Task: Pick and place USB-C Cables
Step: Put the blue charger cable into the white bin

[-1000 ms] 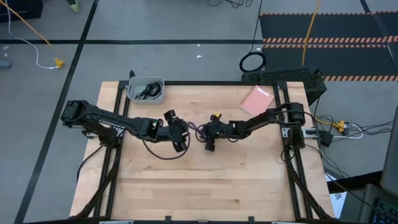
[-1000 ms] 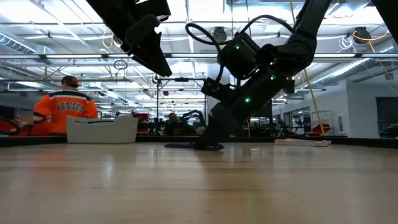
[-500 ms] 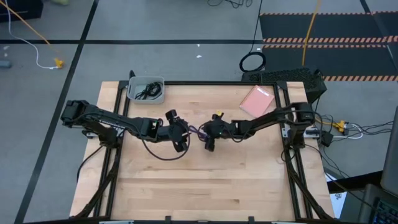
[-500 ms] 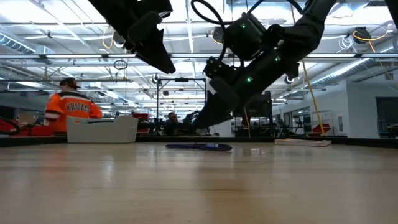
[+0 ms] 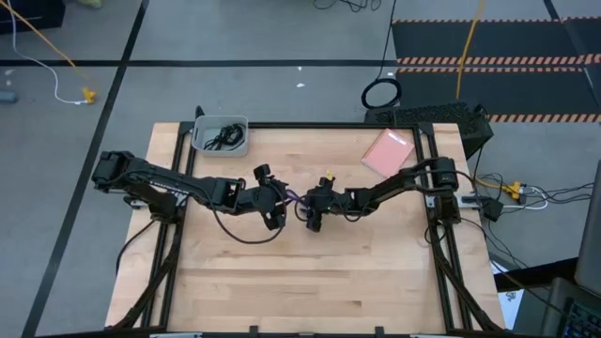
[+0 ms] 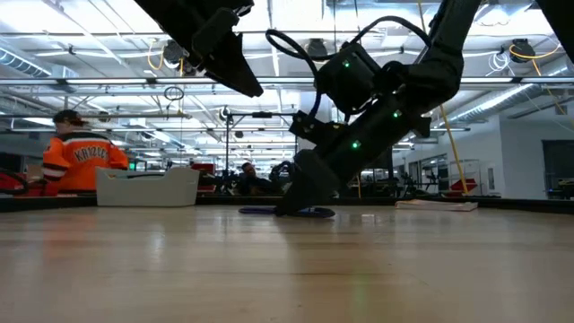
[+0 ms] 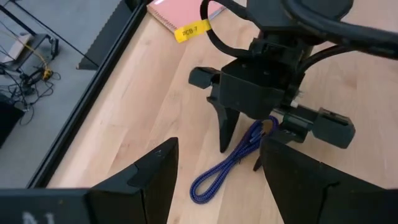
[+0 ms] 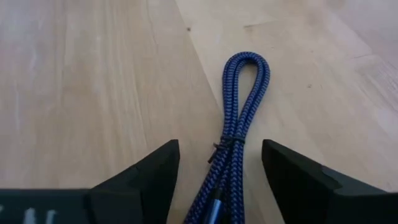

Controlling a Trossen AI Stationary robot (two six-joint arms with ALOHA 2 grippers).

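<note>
One blue-purple braided USB-C cable (image 8: 242, 93), folded into a long loop and tied at its middle, lies flat on the wood at mid-table (image 5: 296, 198). My right gripper (image 8: 219, 149) is open and low over it, one finger on either side of the cable's connector end, with a gap to each finger; in the low view its fingers reach down to the tabletop (image 6: 296, 206). My left gripper (image 7: 217, 149) is open and hovers above the table just left of the cable (image 5: 272, 212), pointing at it. Two black cables lie in the grey tray (image 5: 202, 143).
The grey tray sits at the table's far left corner. A pink notebook (image 5: 387, 150) lies at the far right. The two arms meet closely at mid-table; the near half of the tabletop (image 5: 310, 282) is bare wood. A person in orange stands beyond the table (image 6: 81, 157).
My right gripper rose clear of the cable half a second ago, then came back down over it, ending slightly farther toward the table's left. The cable stayed flat on the table. My left gripper kept nearly still.
</note>
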